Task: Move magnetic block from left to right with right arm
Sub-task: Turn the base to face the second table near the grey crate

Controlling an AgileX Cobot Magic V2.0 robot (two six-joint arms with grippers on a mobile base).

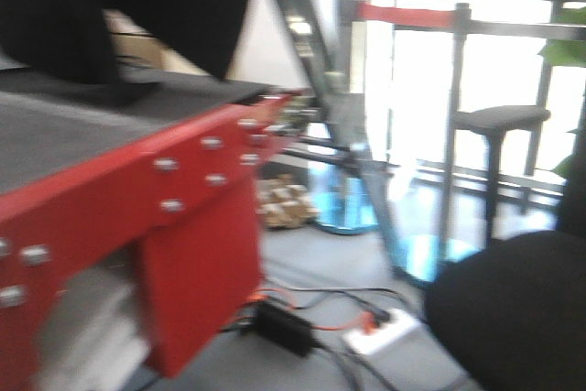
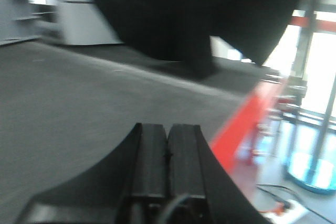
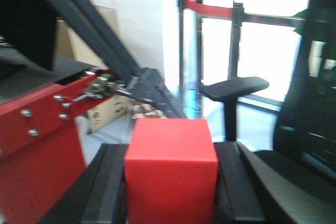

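Observation:
The magnetic block [image 3: 171, 171], a plain bright-red cube, fills the lower middle of the right wrist view. My right gripper [image 3: 170, 148] is shut on it, one black finger [image 3: 107, 182] pressed to each side. The cube hangs off the table, to the right of the red table frame [image 3: 37, 124]. In the left wrist view my left gripper [image 2: 168, 129] is shut with nothing in it, well above the dark table top [image 2: 79, 93]. A large blurred black shape [image 1: 119, 16] hangs over the table [image 1: 92, 125] in the front view; neither the block nor any fingers show there.
The table's red edge with bolts [image 1: 183, 180] runs diagonally. Right of it stand a black office chair [image 1: 513, 309] and its armrest [image 3: 236, 86]. A power strip with cables [image 1: 385, 331] lies on the floor. A slanted metal strut [image 3: 100, 40] and a cardboard box [image 3: 107, 111] are behind.

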